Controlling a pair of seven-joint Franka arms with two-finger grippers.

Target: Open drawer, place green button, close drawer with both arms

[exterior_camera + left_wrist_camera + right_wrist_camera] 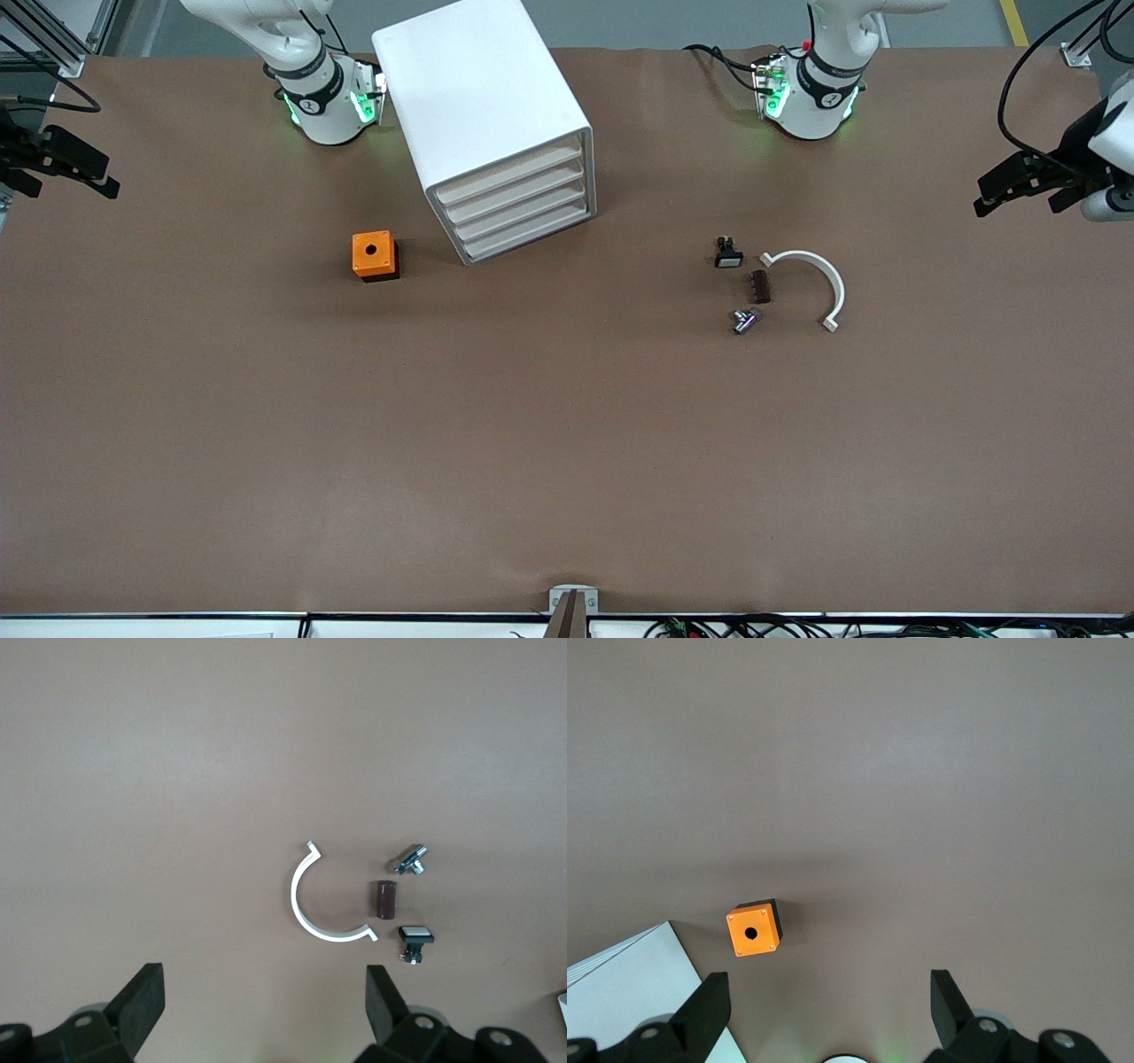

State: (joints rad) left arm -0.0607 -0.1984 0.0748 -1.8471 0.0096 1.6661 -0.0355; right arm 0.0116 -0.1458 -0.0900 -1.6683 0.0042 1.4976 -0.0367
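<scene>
The brown bench (567, 443) carries the white cabinet (483, 106), which is set toward the right arm's end, its four drawers all shut. The drawer (532, 235) of the task is the lowest one, seen only from the front camera; the right wrist view catches just a corner of the cabinet (629, 979).

The left end effector (1019, 184) is held over the bench edge at the left arm's end, and the right end effector (75, 168) over the edge at the right arm's end. In the wrist views, the fingers of each are seen spread wide apart, with nothing between them.

The orange box (375, 255) sits beside the cabinet and is shown from above in the right wrist view (753, 928).

Toward the left arm's end lie a white half-ring (811, 285), a dark brown block (760, 286) and a black white-faced button (728, 254). The button (744, 320) lies farthest from the front camera of these, on its side.
</scene>
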